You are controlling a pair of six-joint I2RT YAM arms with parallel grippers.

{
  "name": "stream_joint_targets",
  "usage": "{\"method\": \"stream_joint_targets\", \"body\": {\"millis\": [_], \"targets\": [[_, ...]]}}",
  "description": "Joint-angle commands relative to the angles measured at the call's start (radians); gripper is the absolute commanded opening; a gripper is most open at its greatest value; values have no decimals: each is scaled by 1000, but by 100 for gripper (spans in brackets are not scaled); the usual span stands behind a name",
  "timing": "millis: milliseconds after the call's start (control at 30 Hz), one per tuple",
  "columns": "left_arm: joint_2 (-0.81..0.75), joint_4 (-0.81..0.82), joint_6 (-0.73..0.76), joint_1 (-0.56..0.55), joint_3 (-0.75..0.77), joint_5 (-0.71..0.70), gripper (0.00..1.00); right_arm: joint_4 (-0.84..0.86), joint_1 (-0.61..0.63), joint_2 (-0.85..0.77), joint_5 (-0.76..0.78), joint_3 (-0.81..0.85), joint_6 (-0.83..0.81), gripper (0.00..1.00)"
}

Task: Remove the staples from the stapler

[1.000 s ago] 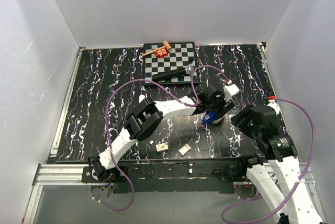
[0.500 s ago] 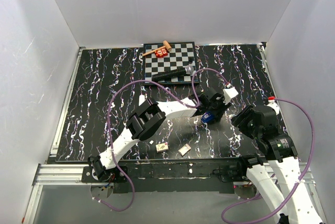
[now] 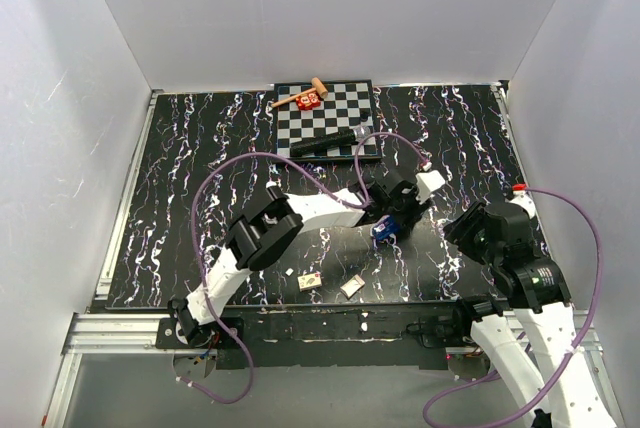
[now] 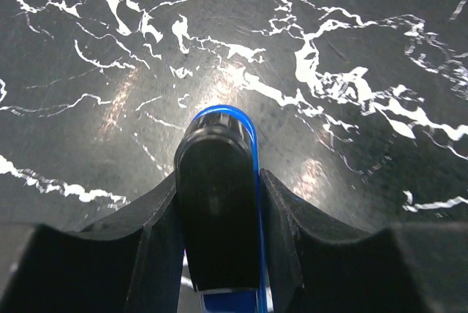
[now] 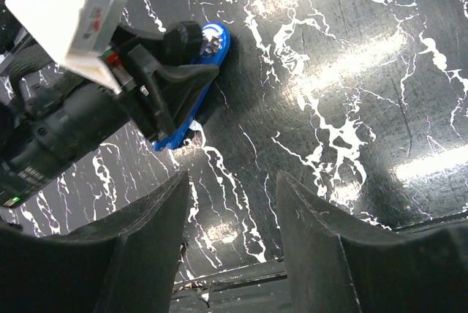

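The royal-blue stapler [image 3: 381, 234] with a black end sits just above the black marbled table, right of centre. My left gripper [image 3: 386, 227] is shut on it. In the left wrist view the stapler's black end and blue rim [image 4: 217, 203] fill the gap between my two fingers. In the right wrist view the stapler [image 5: 191, 86] shows upper left, held by the left gripper [image 5: 170, 79]. My right gripper [image 3: 468, 227] is open and empty, to the right of the stapler and apart from it; in its own view [image 5: 230, 218] only bare table lies between its fingers.
A checkerboard [image 3: 325, 120] lies at the back with a black microphone [image 3: 328, 141], a small wooden mallet [image 3: 300, 95] and a red block [image 3: 308, 101] on it. Two small cards [image 3: 310, 281] [image 3: 351, 287] lie near the front edge. Purple cables loop over both arms.
My left gripper has carried the stapler leftward and slightly toward the front, away from my right gripper. The right arm has barely moved.
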Motion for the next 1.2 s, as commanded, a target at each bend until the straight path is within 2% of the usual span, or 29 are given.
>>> {"method": "stream_joint_targets", "body": {"millis": [0,200,500,967,1100,1167], "targets": [[-218,43,9,6,-54,36,0,21,-2,-3,10,68,-36,58],[-319,77,3,26,-176,78,0,27,-4,6,-15,69,-56,58],[-312,84,-18,29,-281,76,0,35,-4,6,-50,43,-51,57],[-255,64,-31,29,-292,64,0,54,-2,10,-67,11,-51,57],[-244,55,-32,29,-290,58,24,61,-4,17,-68,5,-51,58],[-241,55,-34,30,-285,49,31,61,-4,17,-68,5,-53,58]]}}
